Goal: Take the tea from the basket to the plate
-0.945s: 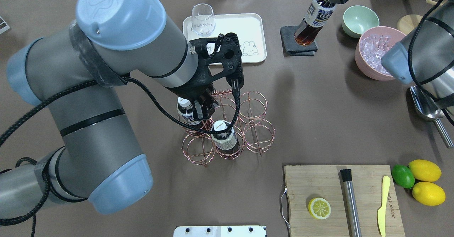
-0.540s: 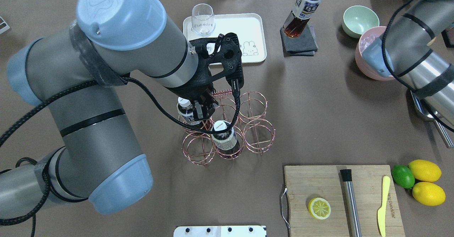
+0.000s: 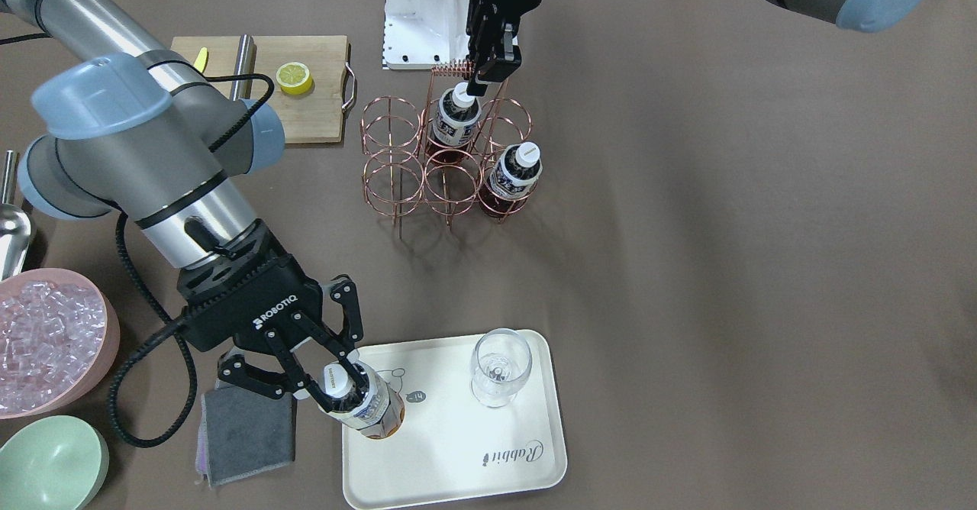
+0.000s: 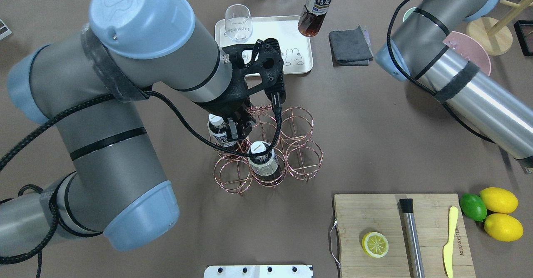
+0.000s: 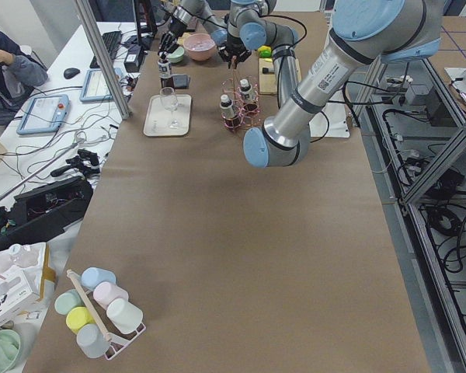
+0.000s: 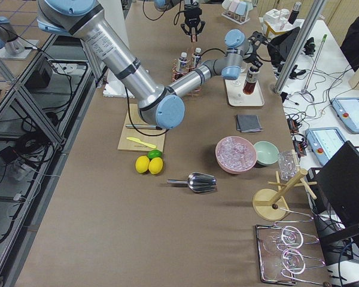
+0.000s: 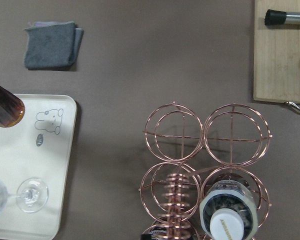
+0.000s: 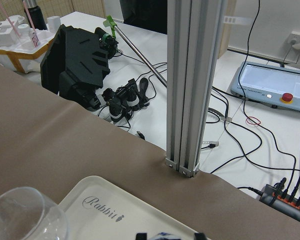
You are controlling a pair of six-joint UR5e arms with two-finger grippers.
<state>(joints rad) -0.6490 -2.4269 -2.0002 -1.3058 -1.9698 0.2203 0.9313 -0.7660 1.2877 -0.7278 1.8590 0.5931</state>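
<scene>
My right gripper [image 3: 336,382] is shut on the neck of a tea bottle [image 3: 366,411], which is tilted above the corner of the cream tray [image 3: 458,441] nearest the grey cloth. That bottle also shows in the overhead view [image 4: 315,9] and in the left wrist view [image 7: 2,107]. Two more tea bottles [image 4: 263,159] [image 4: 216,130] stand in the copper wire basket [image 4: 297,145]. My left gripper [image 4: 233,133] is at the basket's top with its fingers together on the wire handle, beside one bottle's cap.
A wine glass [image 3: 500,365] stands on the tray. The grey cloth [image 4: 349,45] lies beside the tray. A pink bowl of ice [image 3: 49,342] and a mint bowl [image 3: 49,460] are beyond it. A cutting board [image 4: 374,215], lemons and a lime [image 4: 473,207] are near.
My right gripper has carried the tea bottle from the grey cloth over to the tray's edge. The left arm and the basket have not moved.
</scene>
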